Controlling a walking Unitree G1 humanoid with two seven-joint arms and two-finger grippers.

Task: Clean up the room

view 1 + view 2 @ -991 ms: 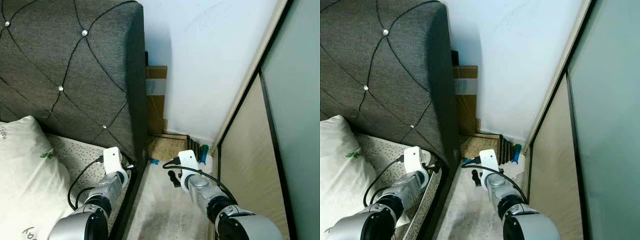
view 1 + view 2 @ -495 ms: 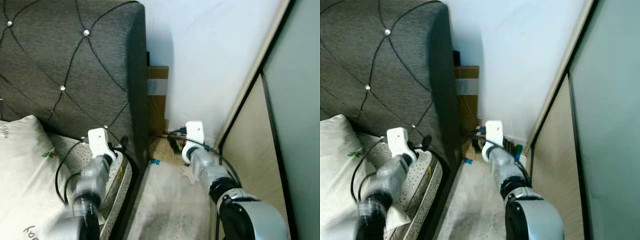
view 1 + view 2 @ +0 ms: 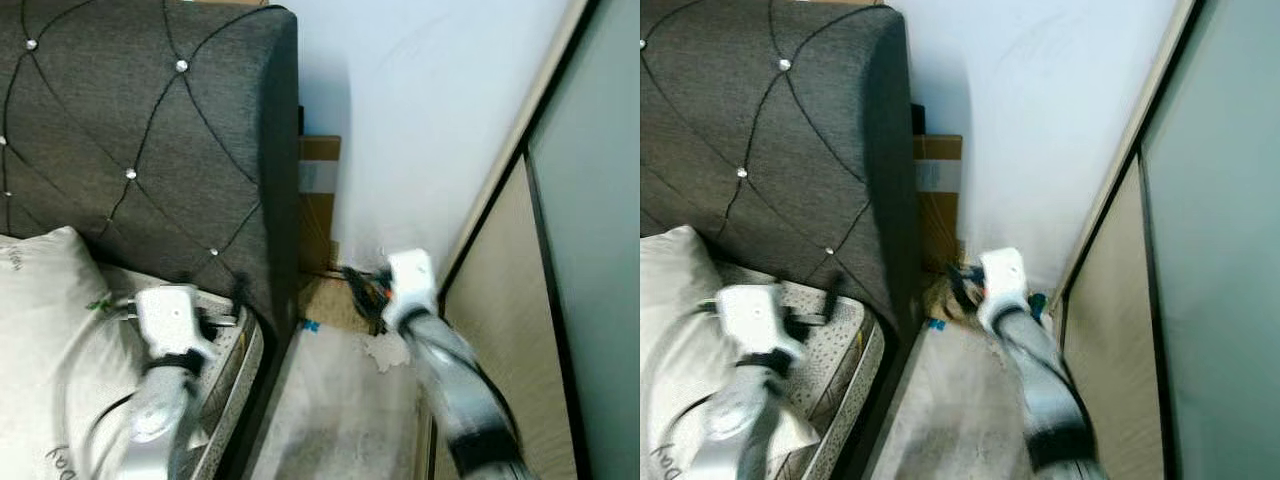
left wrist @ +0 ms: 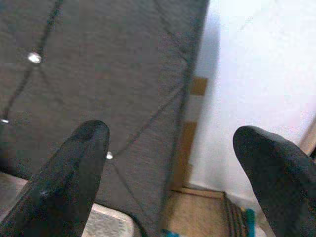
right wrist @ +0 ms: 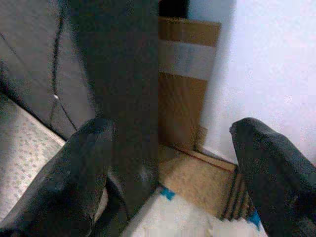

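- A dark grey tufted headboard (image 3: 150, 150) takes up the upper left of the left eye view, studded with small shiny buttons.
- Below it, at lower left, a white pillow (image 3: 40, 340) lies on the bed's speckled mattress (image 3: 225, 345).
- A flattened cardboard box (image 3: 318, 200) stands upright in the gap between the headboard's edge and the white wall (image 3: 430, 110), near the frame's centre.
- On the floor (image 3: 340, 420) below the box are a brown mat-like piece (image 5: 200, 182) and some pale, crumpled litter (image 3: 385, 350); what the litter is cannot be made out.
- A sliding wardrobe door (image 3: 590, 250) fills the right side.
- The left end effector (image 4: 173, 163) hovers over the mattress edge at lower left, blurred, its two black fingers (image 4: 74, 173) spread wide with nothing between them, aimed at the headboard.
- The right end effector (image 5: 170, 168) is over the floor gap at lower centre, blurred, also wide and empty, pointing at the cardboard box and the headboard's side.
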